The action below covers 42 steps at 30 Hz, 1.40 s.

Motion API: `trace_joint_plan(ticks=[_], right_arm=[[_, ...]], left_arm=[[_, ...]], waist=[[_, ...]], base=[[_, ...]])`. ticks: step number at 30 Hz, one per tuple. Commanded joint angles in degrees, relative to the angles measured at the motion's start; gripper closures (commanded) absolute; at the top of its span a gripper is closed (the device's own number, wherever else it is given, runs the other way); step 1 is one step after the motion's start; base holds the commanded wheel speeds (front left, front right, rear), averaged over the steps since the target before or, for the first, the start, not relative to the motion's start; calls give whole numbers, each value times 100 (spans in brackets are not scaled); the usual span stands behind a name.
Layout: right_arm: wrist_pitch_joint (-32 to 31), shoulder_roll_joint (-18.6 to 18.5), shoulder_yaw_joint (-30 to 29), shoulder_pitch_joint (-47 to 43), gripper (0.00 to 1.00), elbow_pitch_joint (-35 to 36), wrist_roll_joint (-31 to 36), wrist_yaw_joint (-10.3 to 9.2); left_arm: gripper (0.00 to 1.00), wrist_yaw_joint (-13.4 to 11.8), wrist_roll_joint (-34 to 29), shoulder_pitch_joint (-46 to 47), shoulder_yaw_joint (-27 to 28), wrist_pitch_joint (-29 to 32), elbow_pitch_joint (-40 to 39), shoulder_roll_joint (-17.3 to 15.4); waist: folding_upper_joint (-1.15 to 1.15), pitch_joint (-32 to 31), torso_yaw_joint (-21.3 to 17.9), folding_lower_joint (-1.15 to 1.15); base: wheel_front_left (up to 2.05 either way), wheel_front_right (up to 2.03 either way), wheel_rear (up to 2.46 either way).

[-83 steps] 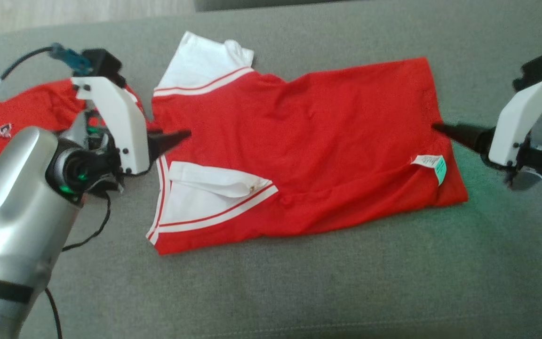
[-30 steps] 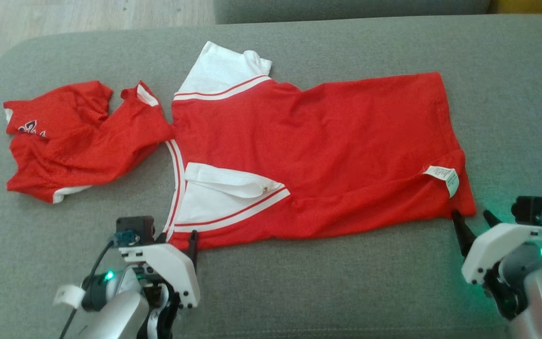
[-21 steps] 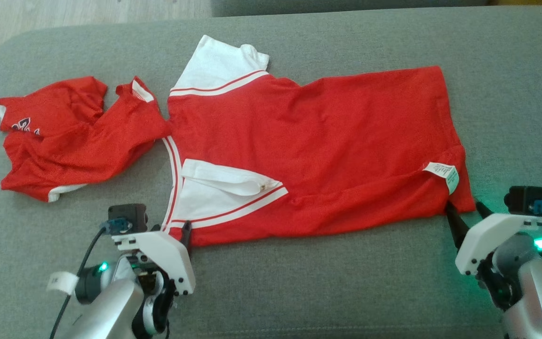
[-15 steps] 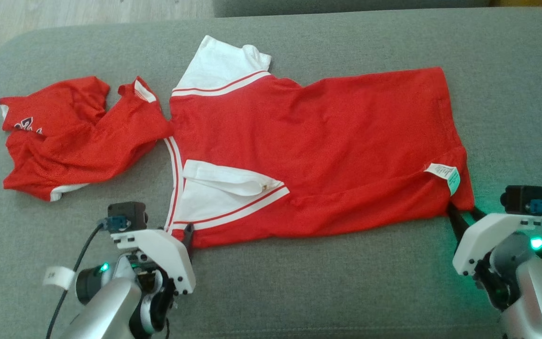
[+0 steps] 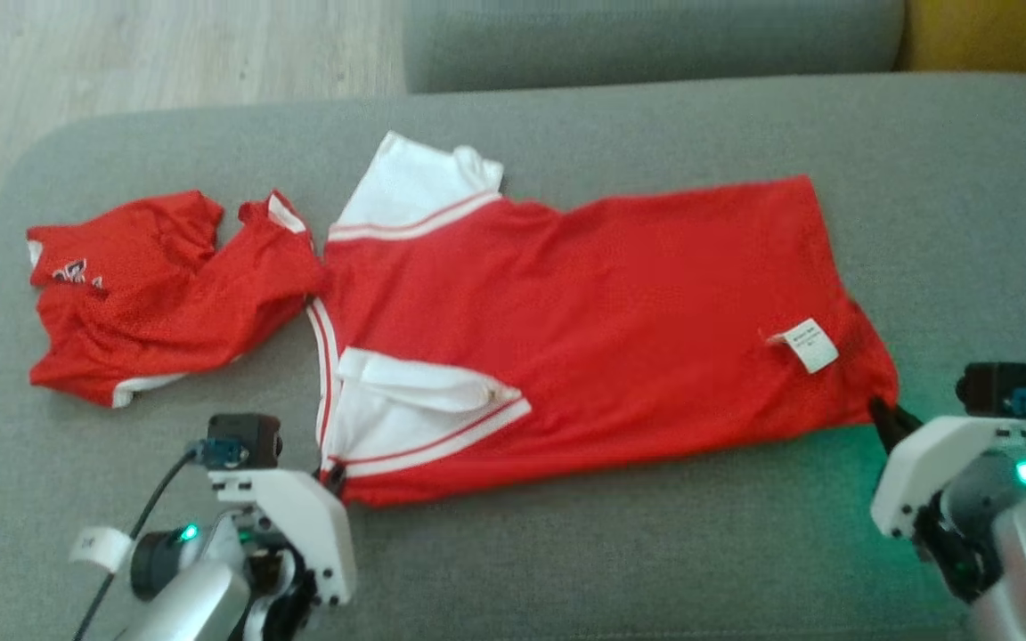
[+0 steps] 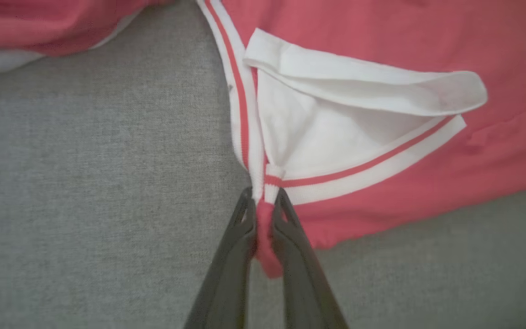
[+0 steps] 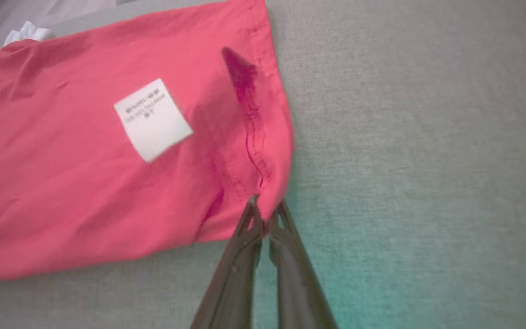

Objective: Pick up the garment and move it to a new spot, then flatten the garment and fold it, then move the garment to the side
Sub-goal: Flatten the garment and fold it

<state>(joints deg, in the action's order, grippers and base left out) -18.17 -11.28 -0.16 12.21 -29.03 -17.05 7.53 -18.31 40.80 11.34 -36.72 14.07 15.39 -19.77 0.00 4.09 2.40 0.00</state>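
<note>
Grey cushion (image 5: 566, 570) is the surface, plain woven fabric, with a rounded far-left corner. A crumpled red cloth (image 5: 157, 294) with white trim (image 5: 143, 389) on its near hem and a small dark-and-white logo (image 5: 77, 270) lies near the cushion's left edge, toward the far-left corner. Past the far edge there is pale wood floor (image 5: 166, 53) at left, a second grey cushion (image 5: 655, 40) in the middle, and a yellow patch (image 5: 994, 36) by the far-right corner, too cropped to identify.

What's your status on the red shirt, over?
Left gripper shut on red shirt at near collar corner. Right gripper shut on near hem corner. Crumpled red garment lies against collar end.
</note>
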Motion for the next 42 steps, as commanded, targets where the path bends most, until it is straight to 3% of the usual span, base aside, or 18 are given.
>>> trace_joint_plan(ticks=[1, 9, 18, 19, 20, 21, 24, 26, 32, 37, 42], right_arm=[[-137, -201, 63, -136, 100, 311, 59, -4], [-1098, -329, -116, -1127, 100, 1464, 103, -4], [-1981, -98, -463, -2039, 100, 2719, 165, -4], [-2030, -71, -484, -2073, 60, 2775, 178, -4], [-2058, -50, -509, -2094, 0, 2827, 201, -4], [-2052, -15, -558, -2101, 0, 2876, 228, -4], [-2012, 62, -679, -2065, 0, 3039, 247, -4], [-1957, 72, -841, -1951, 0, 3304, 222, -4], [-1518, 26, -1077, -1191, 0, 3727, 128, -4], [-1250, 0, -941, -90, 0, 3216, -24, -4], [-1229, -80, -577, 997, 0, 2120, -149, -4]], left_arm=[[100, 5, -88, 116, 176, 83, -284, -333], [100, -71, 35, -464, -21, 850, -1248, -900], [100, -356, 246, -966, -98, 1507, -2149, -1274], [100, -381, 264, -989, -94, 1536, -2184, -1285], [58, -406, 289, -1010, -93, 1579, -2205, -1292], [0, -414, 307, -1021, -97, 1613, -2230, -1300], [0, -402, 316, -930, -5, 1523, -2365, -1290], [0, -268, 279, -582, 131, 1400, -2530, -1285], [0, 384, 171, 913, 188, 1629, -2322, -1207], [0, 1043, 228, 2485, 49, 2132, -1273, -808], [0, 1665, 92, 3817, -140, 2352, 110, -464]], waist=[[0, -170, -16, 0], [0, -369, -118, 0], [0, -328, -210, 0], [0, -327, -213, 0], [0, -327, -215, 0], [0, -328, -219, 0], [0, -332, -224, 0], [0, -313, -214, 0], [0, -19, -229, 0], [0, 470, -333, 0], [0, 969, -470, 0]], base=[[0, 0, 0], [0, 0, 0], [0, 0, 0], [0, 0, 0], [0, 0, 0], [0, 0, 0], [0, 0, 0], [0, 0, 0], [0, 0, 0], [0, 0, 0], [0, 0, 0]])
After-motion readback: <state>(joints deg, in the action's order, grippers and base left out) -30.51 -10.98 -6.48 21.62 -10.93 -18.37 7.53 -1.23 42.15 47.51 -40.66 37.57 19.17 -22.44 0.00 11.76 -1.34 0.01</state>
